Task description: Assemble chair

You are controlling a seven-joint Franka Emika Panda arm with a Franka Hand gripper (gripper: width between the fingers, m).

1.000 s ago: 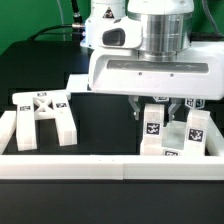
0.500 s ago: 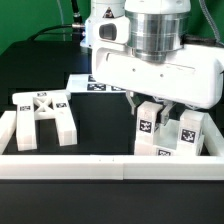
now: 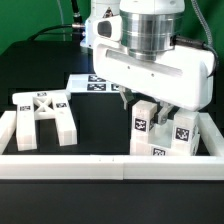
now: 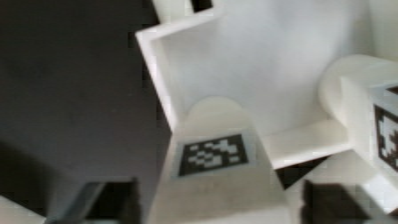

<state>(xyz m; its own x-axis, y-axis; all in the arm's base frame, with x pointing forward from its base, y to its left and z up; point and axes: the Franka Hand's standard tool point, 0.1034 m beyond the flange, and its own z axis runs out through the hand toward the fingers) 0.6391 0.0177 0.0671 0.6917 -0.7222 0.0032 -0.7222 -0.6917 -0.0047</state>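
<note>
Black table (image 3: 100,125), low white border wall (image 3: 100,166) along its front and sides. Lying on it: leg frame (image 3: 42,115) at exterior view's left, upright tagged chair blocks (image 3: 150,125) clustered at right, marker board (image 3: 84,82) flat at back.

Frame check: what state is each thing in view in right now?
Leg frame: lying flat on the table, untouched.
Tagged chair blocks: standing upright, close together.
Gripper: jaws open, either side of one block.
Marker board: lying flat, partly hidden.
</note>
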